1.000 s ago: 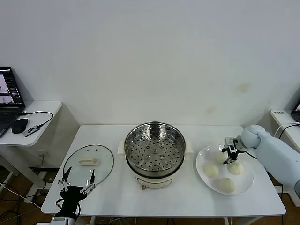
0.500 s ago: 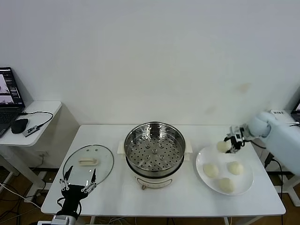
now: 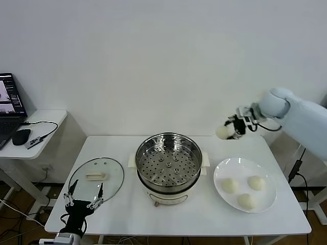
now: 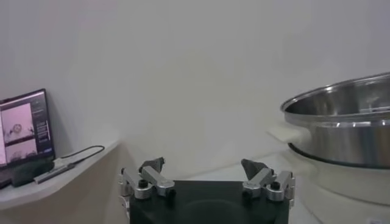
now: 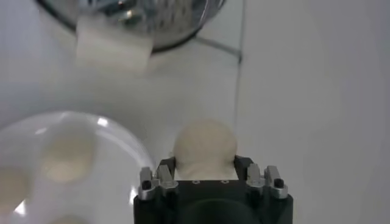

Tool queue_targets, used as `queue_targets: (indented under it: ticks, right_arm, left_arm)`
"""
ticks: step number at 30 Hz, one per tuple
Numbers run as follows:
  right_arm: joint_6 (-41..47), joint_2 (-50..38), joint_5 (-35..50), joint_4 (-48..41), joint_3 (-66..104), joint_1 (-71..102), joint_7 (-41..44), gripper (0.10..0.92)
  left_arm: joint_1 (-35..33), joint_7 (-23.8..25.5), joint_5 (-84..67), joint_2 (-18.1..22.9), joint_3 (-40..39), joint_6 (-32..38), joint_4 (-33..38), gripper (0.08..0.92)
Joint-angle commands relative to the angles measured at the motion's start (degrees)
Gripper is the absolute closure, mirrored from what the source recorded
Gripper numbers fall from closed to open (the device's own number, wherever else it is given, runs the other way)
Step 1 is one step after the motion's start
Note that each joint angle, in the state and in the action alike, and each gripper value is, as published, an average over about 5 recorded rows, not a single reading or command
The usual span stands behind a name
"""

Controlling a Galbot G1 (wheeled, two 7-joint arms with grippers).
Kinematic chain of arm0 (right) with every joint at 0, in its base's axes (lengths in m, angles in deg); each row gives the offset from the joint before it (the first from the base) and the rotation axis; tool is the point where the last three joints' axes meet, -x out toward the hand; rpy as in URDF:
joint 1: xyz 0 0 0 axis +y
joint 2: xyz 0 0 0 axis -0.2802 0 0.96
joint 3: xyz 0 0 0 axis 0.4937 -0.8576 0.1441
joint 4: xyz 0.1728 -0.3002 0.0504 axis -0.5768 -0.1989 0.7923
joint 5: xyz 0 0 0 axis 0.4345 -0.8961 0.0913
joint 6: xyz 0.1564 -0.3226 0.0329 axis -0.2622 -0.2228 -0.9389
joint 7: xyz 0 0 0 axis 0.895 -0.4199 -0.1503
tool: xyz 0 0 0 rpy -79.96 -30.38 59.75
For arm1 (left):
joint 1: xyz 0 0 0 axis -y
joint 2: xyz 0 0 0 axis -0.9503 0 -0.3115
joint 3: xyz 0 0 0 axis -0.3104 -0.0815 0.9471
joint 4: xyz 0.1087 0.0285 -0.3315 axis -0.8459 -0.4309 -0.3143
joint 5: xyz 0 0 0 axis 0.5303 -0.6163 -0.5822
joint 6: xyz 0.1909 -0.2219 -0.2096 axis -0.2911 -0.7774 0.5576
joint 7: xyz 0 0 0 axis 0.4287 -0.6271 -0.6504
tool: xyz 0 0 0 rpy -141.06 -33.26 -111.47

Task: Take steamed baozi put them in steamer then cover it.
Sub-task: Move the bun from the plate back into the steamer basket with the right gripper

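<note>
Right end effector raised high, clamped on a bun, left end effector spread wide, parked high

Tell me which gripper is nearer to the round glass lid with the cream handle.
The left. The left gripper hovers open at the near edge of the round glass lid. The right gripper, holding a pale baozi, is far across the table, beyond the shiny steel steamer.

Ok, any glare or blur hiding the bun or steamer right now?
Head view: slight blur on the right gripper and its bun, the steamer rim shines without masking its tray. Right wrist view: soft focus, the bun in the right gripper still readable. Left wrist view: steamer reflective but clear.
</note>
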Motion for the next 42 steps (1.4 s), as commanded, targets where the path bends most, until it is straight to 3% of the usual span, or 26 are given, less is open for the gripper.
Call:
queue_targets:
  ticks: [1,8,27,42]
  right_arm:
    - [-4.38,14.09,6.76,1.86,-11.60,-8.94,-4.45,0.425]
    - [-12.89,20.98,2.07,-0.20,-15.79,-7.30,-6.42,0.429]
    - [-33.55,29.08,-28.41,-13.31,-14.15,1.62,-12.37,0.431]
    - [-36.36,30.66,-30.89,-14.94,-13.18,3.12,-14.21,0.423]
  left_arm:
    - [-0.05,0.04,-0.35,-0.17,0.45,-0.02,-0.08,0.177]
    - [-0.26,0.11,-0.30,-0.53,1.10,-0.06,0.40,0.177]
    - [-0.59,0.04,-0.16,0.24,2.16,-0.02,1.48,0.177]
    - [-0.88,-0.03,-0.07,0.41,2.49,0.02,1.88,0.177]
